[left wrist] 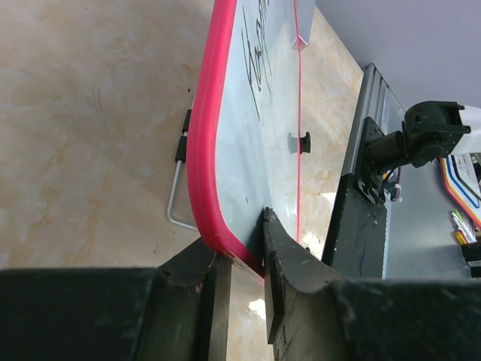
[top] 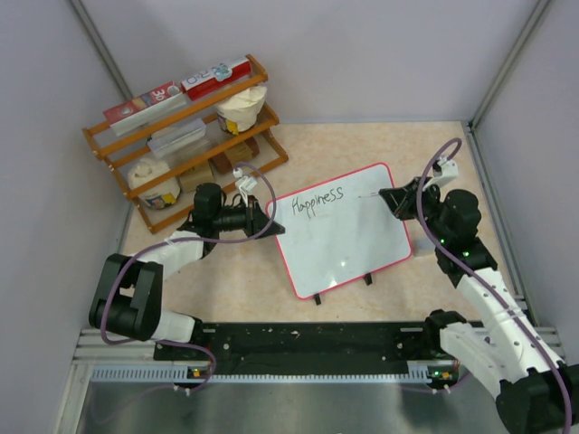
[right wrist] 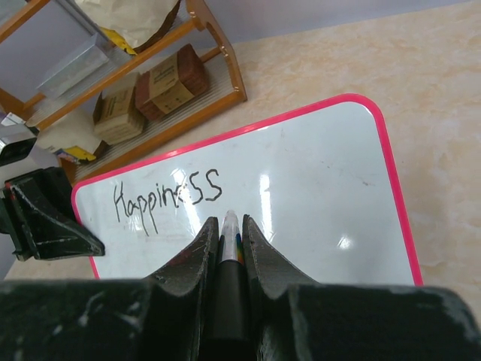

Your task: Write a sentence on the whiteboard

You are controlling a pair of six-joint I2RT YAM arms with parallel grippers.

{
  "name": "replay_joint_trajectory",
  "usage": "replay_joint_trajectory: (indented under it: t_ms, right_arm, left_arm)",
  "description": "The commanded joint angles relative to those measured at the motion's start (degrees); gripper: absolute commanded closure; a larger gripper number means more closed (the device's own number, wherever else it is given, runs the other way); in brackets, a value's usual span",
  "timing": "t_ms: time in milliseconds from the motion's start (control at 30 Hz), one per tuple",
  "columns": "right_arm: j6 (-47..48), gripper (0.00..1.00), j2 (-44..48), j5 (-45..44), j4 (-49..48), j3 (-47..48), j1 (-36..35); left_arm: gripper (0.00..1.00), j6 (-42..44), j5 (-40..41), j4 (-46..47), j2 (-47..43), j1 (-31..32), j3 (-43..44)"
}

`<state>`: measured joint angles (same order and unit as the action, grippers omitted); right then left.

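A wooden rack stands in the upper left of the overhead view and is the only thing here that holds others. Long red and white boxes lie along its top shelf. A cream paper bag sits at the right end of the shelf below, with a clear plastic tub to its left. A second cream bag fills the lower left bay, and brown cartons rest on the bottom shelf. The whiteboard lies in the middle of the table, turned askew, with its black feet along the lower edge. Its sentence reads only "Happiness", in the board's upper left part. The left gripper is narrowed onto the board's red rim at the left corner, one finger on each face, just beside the rack's lower rail. The right gripper is closed tight around a marker, whose tip points at the white surface just right of the last letters; whether it touches I cannot tell. Most of the board below and to the right of the word is bare white. Bare tabletop shows at lower left between the board and the black base rail, and again at upper right beyond the board, while the board's right corner lies near the right wall.
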<state>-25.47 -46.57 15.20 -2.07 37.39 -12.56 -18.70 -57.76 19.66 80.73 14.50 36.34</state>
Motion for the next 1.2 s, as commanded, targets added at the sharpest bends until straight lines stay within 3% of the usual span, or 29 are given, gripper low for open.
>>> replay_joint_trajectory:
  t_ms: [0,733,1167]
  right_arm:
    - [1.3,1.0,-0.4,-0.5,-1.5,1.8,0.5]
    - [-2.8,1.0,-9.6,-1.7,-10.1,6.1,0.4]
    - [-2.4,1.0,-14.2,-2.1,-9.5,6.6,0.4]
  left_arm:
    - [1.0,8.5,3.6,-2.3,0.4,1.6,-0.8]
    - [1.0,8.4,3.5,-2.0,0.7,1.7,-1.0]
    - [1.0,8.5,3.3,-2.3,0.3,1.7,-0.8]
